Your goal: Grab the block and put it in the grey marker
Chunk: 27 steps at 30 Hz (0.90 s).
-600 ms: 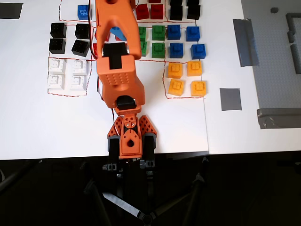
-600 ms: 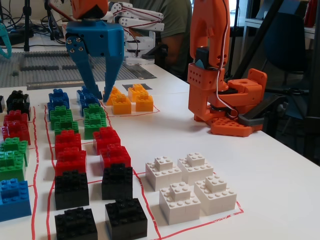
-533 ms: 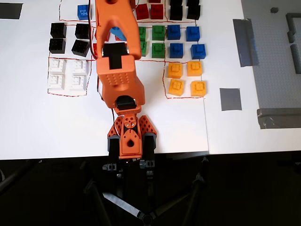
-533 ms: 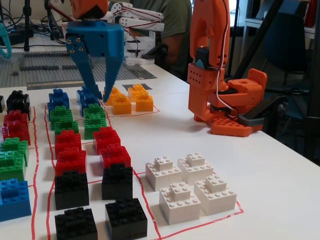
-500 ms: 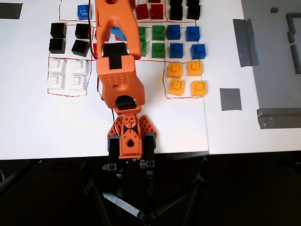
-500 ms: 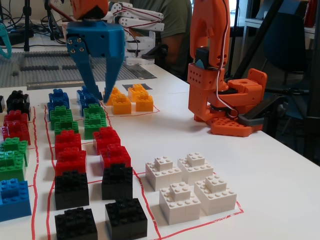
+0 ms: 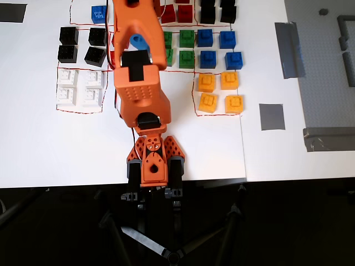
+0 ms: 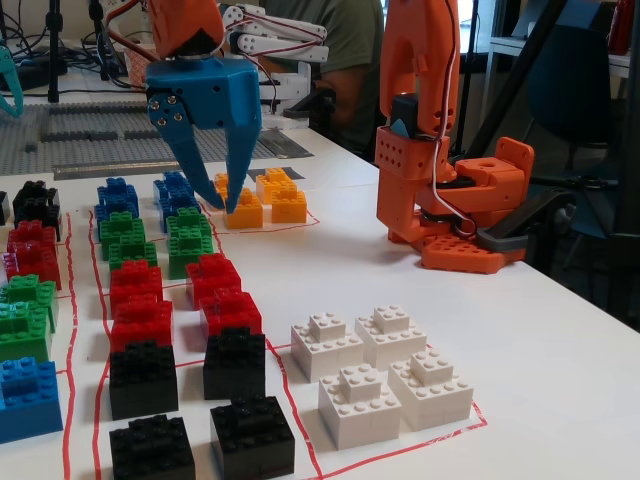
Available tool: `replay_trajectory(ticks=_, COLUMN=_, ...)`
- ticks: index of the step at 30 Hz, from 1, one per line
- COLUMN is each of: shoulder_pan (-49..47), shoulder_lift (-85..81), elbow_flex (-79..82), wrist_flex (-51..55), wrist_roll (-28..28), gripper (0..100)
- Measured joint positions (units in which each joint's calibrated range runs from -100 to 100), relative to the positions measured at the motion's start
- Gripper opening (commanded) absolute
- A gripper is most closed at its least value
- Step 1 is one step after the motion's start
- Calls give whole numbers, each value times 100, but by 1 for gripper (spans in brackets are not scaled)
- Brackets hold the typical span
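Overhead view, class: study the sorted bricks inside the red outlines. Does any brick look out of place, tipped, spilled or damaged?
Nothing stands out. The white bricks, black bricks, blue bricks and yellow bricks sit upright in tidy colour groups. The arm hides part of the green bricks and red ones, so those cannot be fully checked.

no readable text, labels or numbers

A white table [image 8: 560,380] fills most of the fixed view, with a grey studded board [image 7: 327,66] laid along one side. Behind the table sits a person in a green shirt [image 8: 350,40], with a dark chair [image 8: 570,80] nearby and black stands and cables at the back. In the overhead view the floor [image 7: 55,233] below the table edge is dark.
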Motion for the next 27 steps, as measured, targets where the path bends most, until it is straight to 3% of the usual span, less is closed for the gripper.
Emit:
replay_trajectory(ticks=6, shoulder_pan=18, shoulder_lift=0, elbow_flex=0, wrist_flex=0, wrist_roll=68, gripper=0)
replay_trajectory(ticks=22, shoulder_pan=1238, shoulder_lift=-244, elbow_flex=0, wrist_flex=216, wrist_roll=777, gripper=0)
replay_trajectory(ticks=27, shoulder_pan=1619, shoulder_lift=-627, elbow_flex=9, wrist_flex=425, wrist_roll=869, gripper=10)
